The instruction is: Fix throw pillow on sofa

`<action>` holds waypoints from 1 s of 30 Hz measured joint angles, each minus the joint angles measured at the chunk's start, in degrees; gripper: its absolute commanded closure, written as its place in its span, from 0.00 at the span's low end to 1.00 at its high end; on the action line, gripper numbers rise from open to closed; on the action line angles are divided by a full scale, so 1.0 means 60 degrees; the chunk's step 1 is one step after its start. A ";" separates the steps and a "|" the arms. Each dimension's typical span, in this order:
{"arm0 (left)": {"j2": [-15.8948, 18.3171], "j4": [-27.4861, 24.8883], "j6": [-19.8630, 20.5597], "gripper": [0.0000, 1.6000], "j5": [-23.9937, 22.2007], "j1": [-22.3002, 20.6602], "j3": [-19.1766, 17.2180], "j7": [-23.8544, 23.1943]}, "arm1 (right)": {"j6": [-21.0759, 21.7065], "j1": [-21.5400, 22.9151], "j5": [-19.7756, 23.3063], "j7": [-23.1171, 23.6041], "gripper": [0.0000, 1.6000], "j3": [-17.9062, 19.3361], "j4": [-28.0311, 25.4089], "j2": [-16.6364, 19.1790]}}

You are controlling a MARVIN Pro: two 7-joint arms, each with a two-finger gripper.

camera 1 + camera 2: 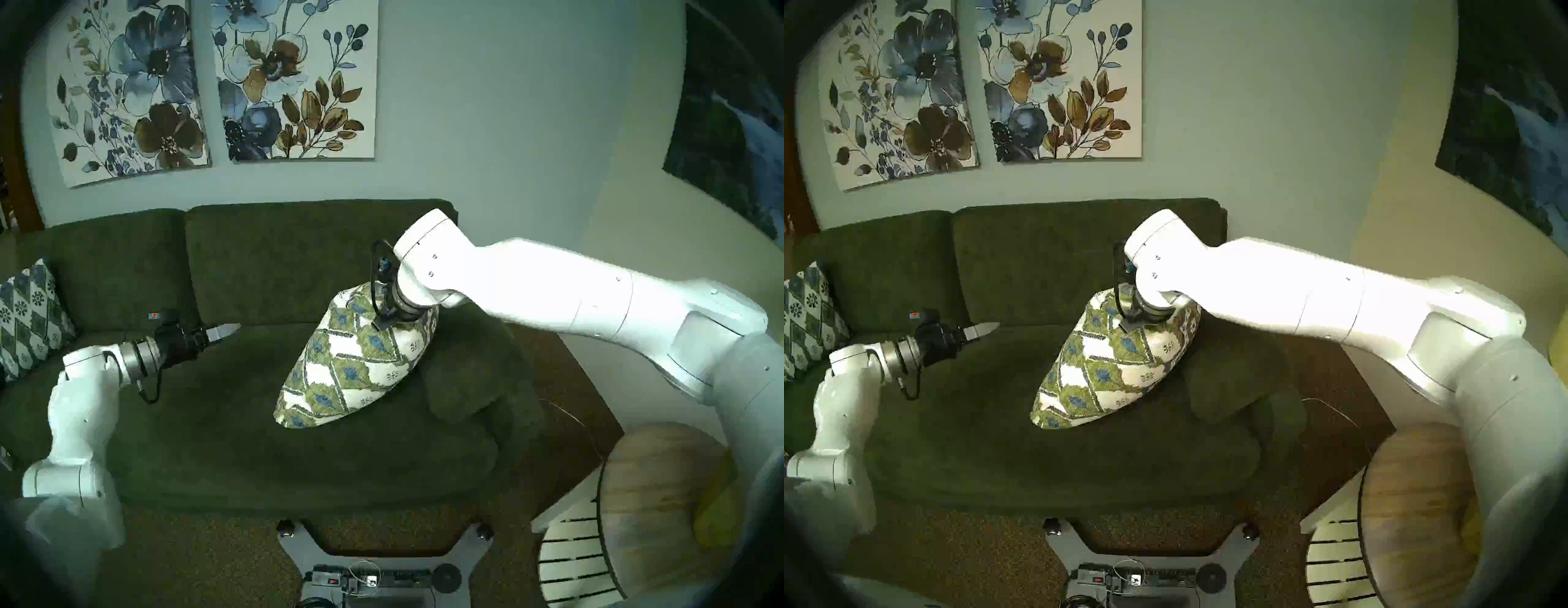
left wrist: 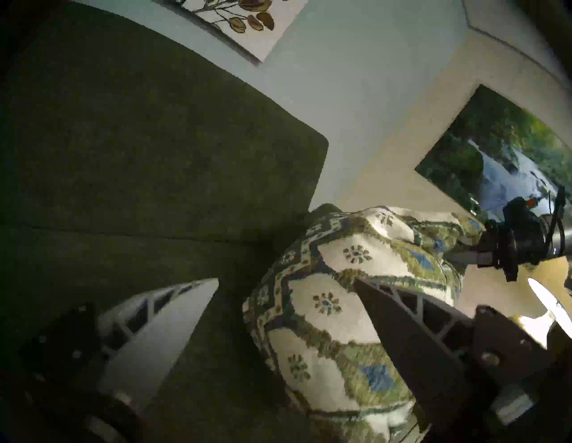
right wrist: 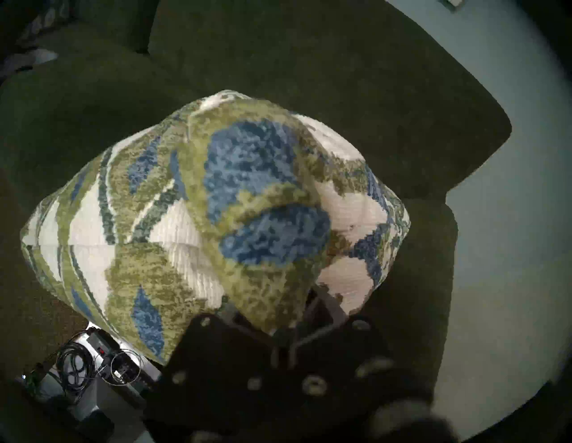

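Head view, throw pillow (image 1: 352,365) tilted, long axis diagonal, upper end rightward

My feeds look dim and blocky, with fisheye vignetting darkening every rim. Glare blows out the right arm (image 1: 551,288) at three o'clock in the head views. The right wrist view blurs at six o'clock.

Two floral canvases (image 1: 212,80) are hanging side by side on the pale blue-grey wall (image 1: 488,106). Right of the canvases, a dark waterfall picture (image 1: 729,127) is hanging on the adjoining cream wall. Below the canvases, speckled brown carpet (image 1: 203,556) is covering the floor, and a round wooden side table (image 1: 653,488) is standing at lower right.
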 measured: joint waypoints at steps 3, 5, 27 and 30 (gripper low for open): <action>0.0076 0.0162 -0.0449 0.00 0.0131 0.0018 0.0134 -0.0185 | 0.0000 0.0085 -0.0105 0.0104 1.00 -0.0007 0.0322 -0.0132; 0.0104 0.0263 -0.0880 0.00 0.0266 0.0046 0.0263 -0.0333 | 0.0002 0.0182 -0.0210 0.0210 1.00 -0.0012 0.0587 -0.0253; 0.0209 0.1006 -0.3533 0.00 0.0790 0.0001 0.0700 -0.0957 | 0.0018 0.1498 -0.1329 0.1268 1.00 0.0353 0.3057 -0.1812; 0.0220 0.1058 -0.3682 0.00 0.0784 -0.0028 0.0700 -0.0993 | 0.0020 0.1658 -0.1475 0.1398 1.00 0.0456 0.3386 -0.2057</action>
